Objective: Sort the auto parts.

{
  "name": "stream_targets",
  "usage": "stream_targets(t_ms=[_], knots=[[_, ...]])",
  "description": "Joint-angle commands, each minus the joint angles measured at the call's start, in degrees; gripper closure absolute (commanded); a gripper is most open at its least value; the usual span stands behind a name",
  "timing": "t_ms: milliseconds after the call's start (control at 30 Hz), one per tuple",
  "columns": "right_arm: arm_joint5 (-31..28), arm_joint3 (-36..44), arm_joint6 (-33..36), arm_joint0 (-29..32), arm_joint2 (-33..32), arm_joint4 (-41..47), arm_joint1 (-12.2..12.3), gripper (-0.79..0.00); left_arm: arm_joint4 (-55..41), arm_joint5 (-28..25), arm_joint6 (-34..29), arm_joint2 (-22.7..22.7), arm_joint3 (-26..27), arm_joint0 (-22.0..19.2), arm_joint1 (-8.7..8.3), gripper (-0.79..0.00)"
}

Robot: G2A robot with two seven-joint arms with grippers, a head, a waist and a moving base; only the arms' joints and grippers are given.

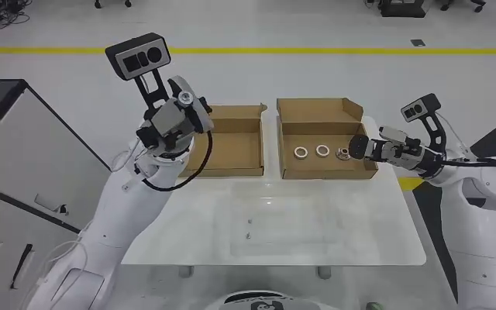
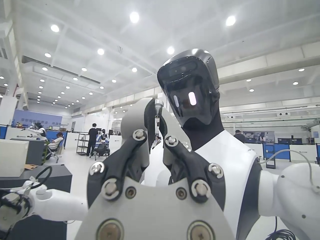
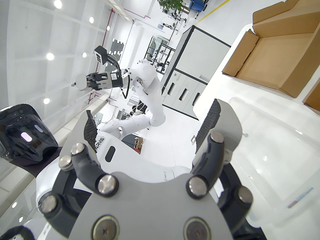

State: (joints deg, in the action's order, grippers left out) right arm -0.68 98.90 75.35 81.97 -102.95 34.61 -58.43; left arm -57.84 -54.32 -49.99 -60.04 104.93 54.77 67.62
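My left gripper [image 2: 157,116] is raised well above the table's left side, pointing up, and is shut on a small threaded metal part [image 2: 158,106]. From above the part [image 1: 185,98] shows as a shiny tip over the left gripper [image 1: 183,108]. The brown left box [image 1: 232,164] lies just beside and below it, with nothing inside. The right box [image 1: 325,108] holds three ring-shaped parts [image 1: 322,149] in a row. My right gripper [image 1: 358,146] hovers at that box's right wall, beside the rings; its fingers [image 3: 210,123] are spread open with nothing between them.
A clear plastic tray [image 1: 310,244] lies on the white table in front of the boxes, with two small screws [image 1: 249,227] at its left end. A grey cabinet [image 1: 31,155] stands left of the table. The left box's flaps [image 3: 252,43] stand up.
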Motion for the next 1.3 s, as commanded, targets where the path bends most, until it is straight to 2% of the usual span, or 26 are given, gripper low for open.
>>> stream_targets(t_ms=[0, 367, 667, 833, 1033, 1267], knots=[[0.0, 0.0, 0.0, 0.0, 0.0, 0.0, 0.0, -0.785, 1.0, 0.5, -0.5, -0.3, 0.1, -0.2, -0.01, 0.000], [0.0, 0.0, 0.0, 0.0, 0.0, 0.0, 0.0, -0.785, 1.0, 0.5, -0.5, -0.3, 0.1, -0.2, -0.01, 0.000], [0.0, 0.0, 0.0, 0.0, 0.0, 0.0, 0.0, -0.785, 20.9, 10.7, 1.1, -6.9, -1.4, 2.0, -1.03, 0.000], [0.0, 0.0, 0.0, 0.0, 0.0, 0.0, 0.0, -0.785, 29.1, 14.7, 1.2, -10.0, -2.5, 2.9, -1.60, 0.000], [0.0, 0.0, 0.0, 0.0, 0.0, 0.0, 0.0, -0.785, 39.4, 19.0, -2.2, -12.7, -3.5, 2.8, -2.47, 0.000], [0.0, 0.0, 0.0, 0.0, 0.0, 0.0, 0.0, -0.785, 50.6, 23.3, -6.6, -13.4, -3.8, 3.2, -3.39, 0.000]])
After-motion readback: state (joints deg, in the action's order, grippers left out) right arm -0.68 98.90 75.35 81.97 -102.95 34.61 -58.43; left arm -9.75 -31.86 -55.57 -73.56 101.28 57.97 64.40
